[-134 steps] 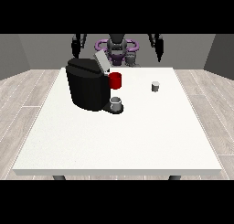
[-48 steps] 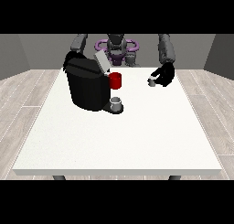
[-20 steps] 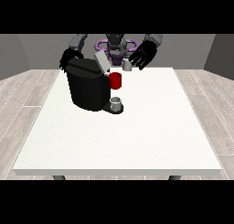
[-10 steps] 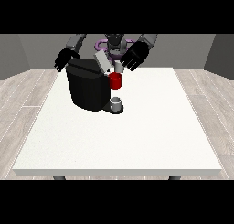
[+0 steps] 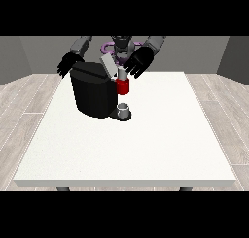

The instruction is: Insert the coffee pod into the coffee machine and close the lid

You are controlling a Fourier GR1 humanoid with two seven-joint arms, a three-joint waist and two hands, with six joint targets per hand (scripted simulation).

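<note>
The black coffee machine (image 5: 93, 93) stands on the white table (image 5: 146, 144), left of the middle, with its grey lid (image 5: 108, 65) tilted up and open. A red part (image 5: 123, 87) juts from its front above a small grey cup (image 5: 124, 108) on the drip tray. The hand at the view's right (image 5: 138, 62) hovers just right of the lid, fingers curled over the small pale coffee pod (image 5: 121, 75), which sits right above the red part. The hand at the view's left (image 5: 68, 64) hangs by the machine's back left corner with fingers spread, holding nothing.
The robot's torso (image 5: 121, 46) stands behind the table's far edge. Grey wood floor (image 5: 24, 96) surrounds the table. White tabletop stretches in front of and to the right of the machine.
The hand at the view's right picked the pod up from the table's right side and carried it left to the machine's open top. The other hand came down beside the machine.
</note>
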